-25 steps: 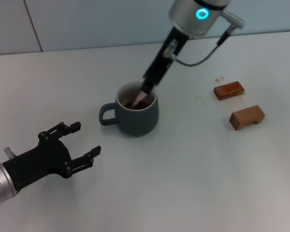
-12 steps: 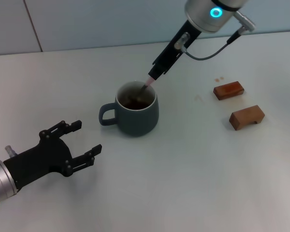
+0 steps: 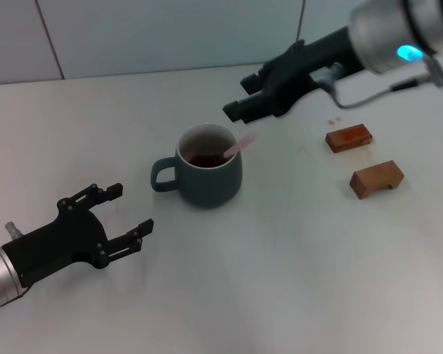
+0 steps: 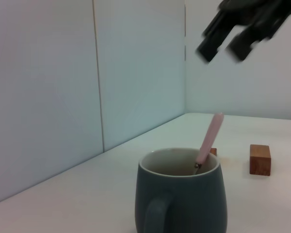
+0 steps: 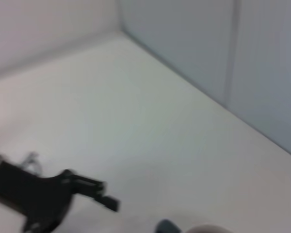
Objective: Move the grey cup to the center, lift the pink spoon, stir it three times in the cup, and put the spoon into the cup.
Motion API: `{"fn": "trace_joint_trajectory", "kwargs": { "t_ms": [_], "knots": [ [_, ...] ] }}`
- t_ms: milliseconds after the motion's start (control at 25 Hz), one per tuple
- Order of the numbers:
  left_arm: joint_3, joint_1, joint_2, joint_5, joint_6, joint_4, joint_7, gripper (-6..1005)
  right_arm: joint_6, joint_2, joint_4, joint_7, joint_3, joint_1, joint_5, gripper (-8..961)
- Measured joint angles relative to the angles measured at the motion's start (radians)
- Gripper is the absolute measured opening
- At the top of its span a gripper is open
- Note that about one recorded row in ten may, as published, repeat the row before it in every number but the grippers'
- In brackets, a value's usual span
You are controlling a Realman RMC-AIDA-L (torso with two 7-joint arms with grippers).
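**Spoon left standing in the cup, both grippers clear**

The grey cup (image 3: 209,166) stood upright near the middle of the white desk (image 3: 280,265), its loop handle turned toward the robot's left. The pink spoon (image 3: 238,146) rested inside it, bowl down in the dark liquid and pale handle leaning out over the rim on the robot's right side. The right gripper (image 3: 241,109) hung above and beyond the cup, apart from the spoon, its fingers spread and holding nothing. The left gripper (image 3: 125,218) sat low over the desk nearer the robot, well apart from the cup, fingers spread and empty. Two brown wooden blocks (image 3: 376,178) lay on the desk to the robot's right.
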Motion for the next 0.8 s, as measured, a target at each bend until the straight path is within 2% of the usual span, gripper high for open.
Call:
{"fn": "trace_joint_trajectory", "kwargs": {
  "t_ms": [40, 80, 120, 240, 280, 320, 360, 400, 480, 520, 680, 800],
  "knots": [
    [0.001, -0.001, 0.0, 0.0, 0.005, 0.004, -0.015, 809, 0.005, 0.0, -0.037, -0.053, 0.004, -0.055, 0.059, 416],
    [0.003, -0.004, 0.001, 0.0, 0.006, 0.005, -0.025, 809, 0.02, 0.001, -0.079, -0.198, 0.022, -0.191, 0.199, 458],
    [0.005, -0.006, 0.001, 0.0, 0.006, 0.006, -0.028, 809, 0.02, 0.001, -0.079, -0.198, 0.022, -0.191, 0.199, 500],
    [0.008, -0.01, 0.001, 0.0, 0.007, 0.006, -0.032, 809, 0.03, 0.0, -0.038, -0.406, 0.066, -0.337, 0.374, 630],
    [0.01, -0.011, 0.002, 0.0, 0.007, 0.008, -0.035, 809, 0.017, -0.001, 0.034, -0.522, 0.105, -0.388, 0.424, 678],
    [0.014, -0.011, 0.002, 0.0, 0.007, 0.011, -0.037, 809, 0.017, -0.001, 0.034, -0.522, 0.105, -0.388, 0.424, 725],
    [0.016, -0.011, 0.001, 0.0, 0.007, 0.012, -0.039, 809, 0.004, -0.001, 0.116, -0.606, 0.145, -0.41, 0.426, 773],
    [0.022, -0.013, 0.001, 0.0, 0.007, 0.016, -0.042, 809, 0.004, -0.001, 0.116, -0.606, 0.145, -0.41, 0.426, 775],
    [0.029, -0.015, 0.002, 0.0, 0.007, 0.018, -0.046, 809, 0.001, -0.004, 0.251, -0.719, 0.204, -0.405, 0.42, 780],
    [0.042, -0.02, 0.001, 0.0, 0.007, 0.02, -0.053, 809, 0.001, -0.004, 0.251, -0.719, 0.204, -0.405, 0.42, 782],
    [0.051, -0.028, 0.001, 0.0, 0.005, 0.02, -0.065, 809, 0.01, -0.015, 0.439, -0.792, 0.262, -0.336, 0.35, 792],
    [0.053, -0.033, 0.0, 0.0, 0.006, 0.02, -0.069, 809, 0.018, -0.015, 0.478, -0.803, 0.274, -0.314, 0.325, 799]
  ]
}}
